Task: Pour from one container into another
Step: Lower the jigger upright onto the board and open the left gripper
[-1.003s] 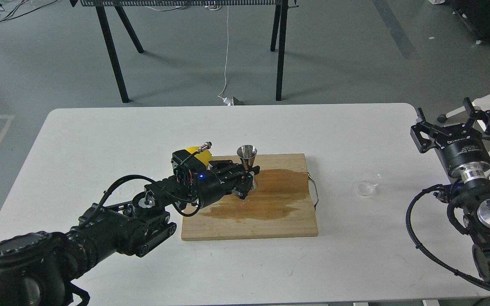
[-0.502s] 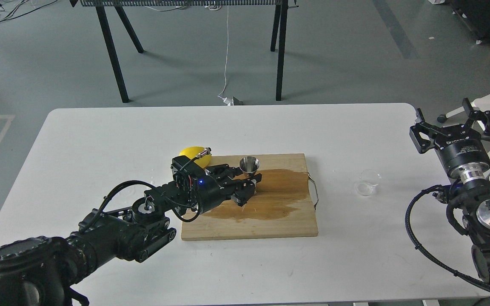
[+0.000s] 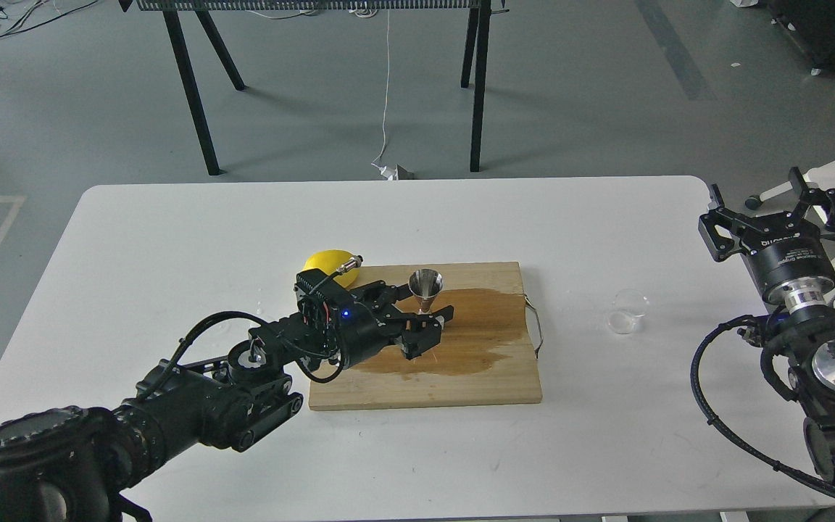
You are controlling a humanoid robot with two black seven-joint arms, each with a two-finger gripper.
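The steel jigger [image 3: 425,285] stands upright on the wooden cutting board [image 3: 432,388], at the edge of a dark wet stain [image 3: 472,341]. My left gripper [image 3: 423,306] is low around the jigger's lower cone. Its fingers are spread, one on each side, so it looks open. The small clear cup [image 3: 626,312] sits alone on the white table [image 3: 171,232], right of the board. My right gripper [image 3: 771,208] is open and empty, raised at the table's right edge, well apart from the cup.
A yellow lemon [image 3: 325,261] lies at the board's back left corner, just behind my left wrist. A metal handle [image 3: 536,326] sticks out from the board's right side. Black table legs and cables stand on the floor beyond the table.
My left gripper lowered the jigger onto the board and its fingers spread apart. The lemon shows more now. The right arm and the cup stayed put.
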